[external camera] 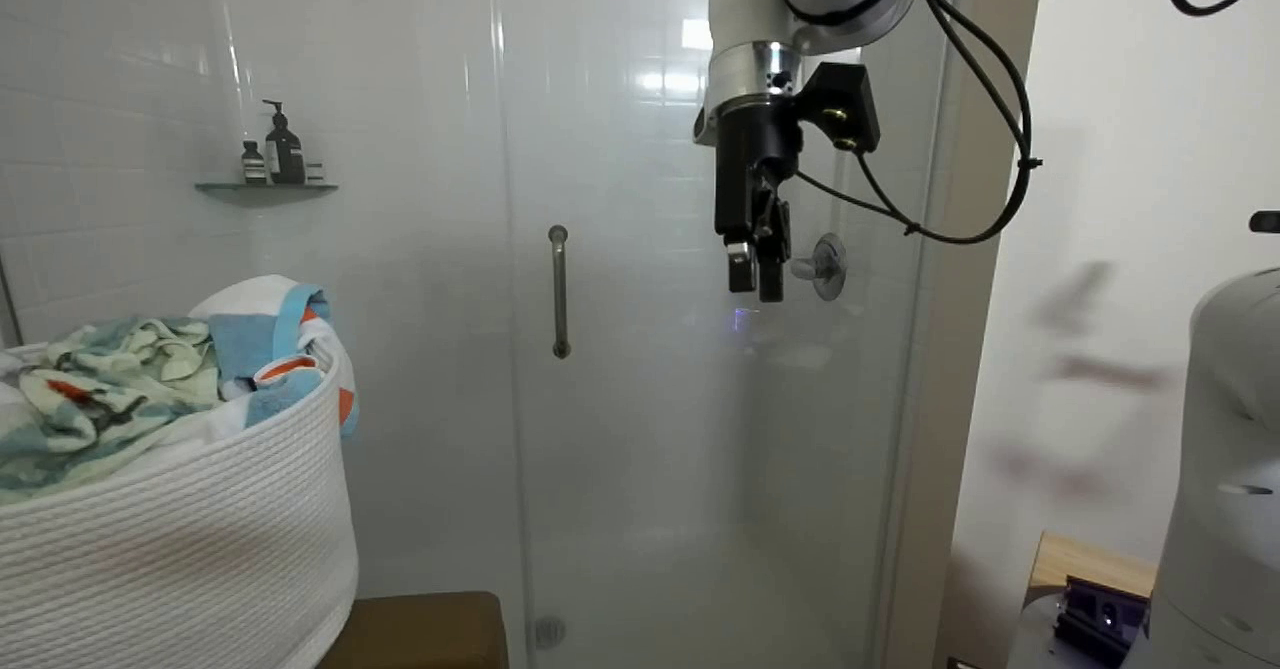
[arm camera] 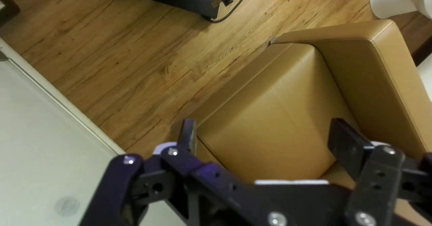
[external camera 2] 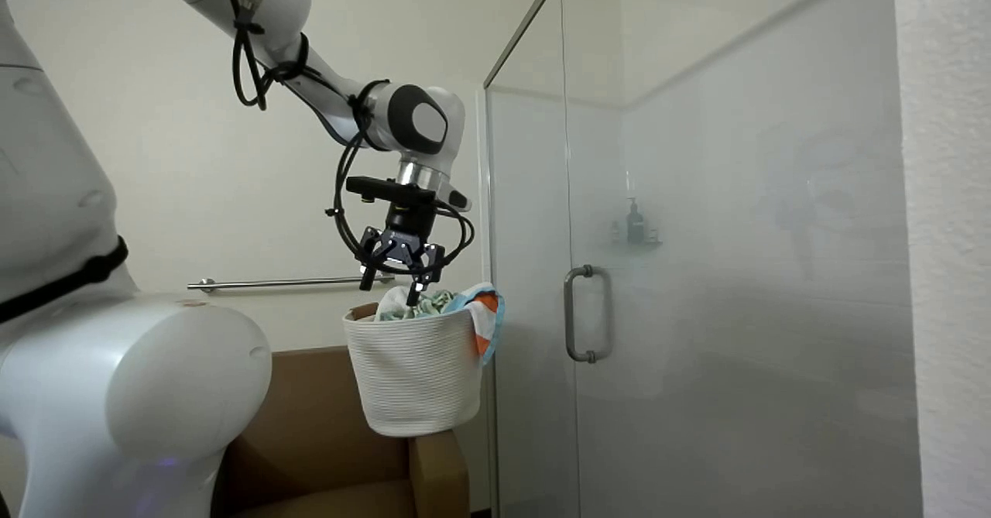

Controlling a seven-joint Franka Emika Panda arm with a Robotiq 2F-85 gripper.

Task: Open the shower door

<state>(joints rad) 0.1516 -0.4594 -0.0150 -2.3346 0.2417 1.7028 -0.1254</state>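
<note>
The shower door [external camera: 640,449] is a clear glass panel that looks closed, in line with the glass beside it. A slim vertical metal handle [external camera: 560,294] sits near its seam edge in both exterior views. My gripper [external camera: 755,289] points downward in front of the glass, to the right of the handle in that view. In an exterior view the gripper [external camera 2: 390,289] hangs to the left of the handle [external camera 2: 569,313], well apart from it. Seen from the wrist, the gripper [arm camera: 265,138] is open with nothing between its fingers; the handle is out of that view.
A white basket of towels [external camera 2: 414,379] stands on the arm of a brown armchair [external camera 2: 325,417], beyond the gripper. The armchair seat [arm camera: 270,118] lies below the fingers in the wrist view. The shower curb [arm camera: 60,94] runs along the left. A towel bar [external camera 2: 279,283] crosses the wall.
</note>
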